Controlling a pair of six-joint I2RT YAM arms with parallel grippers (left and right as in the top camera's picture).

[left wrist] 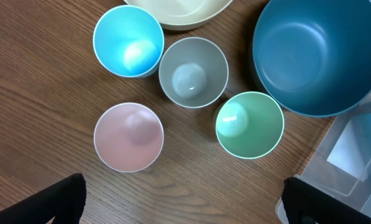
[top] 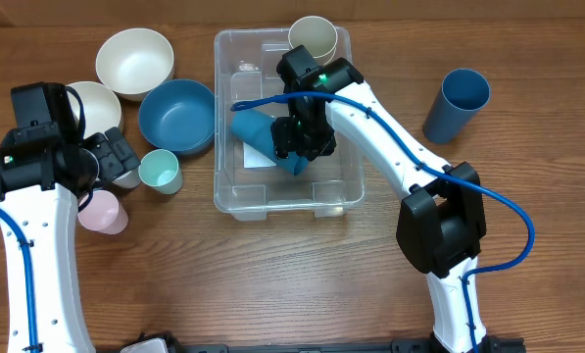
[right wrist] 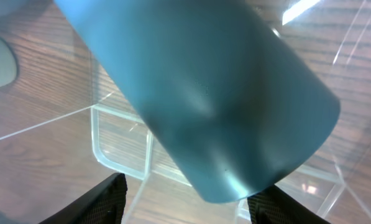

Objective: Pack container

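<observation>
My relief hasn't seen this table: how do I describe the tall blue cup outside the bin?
Find the clear container in the table's middle, then look to its right. A tall slate-blue cup stands there upright, apart from the container. It is the only loose item on that side; the other loose cups and bowls cluster on the left.

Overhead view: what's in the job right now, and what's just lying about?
In the job: container, blue cup in right end effector, cream cup inside.
Lying about: blue bowl, two cream bowls, four small cups, tall blue cup.
</observation>
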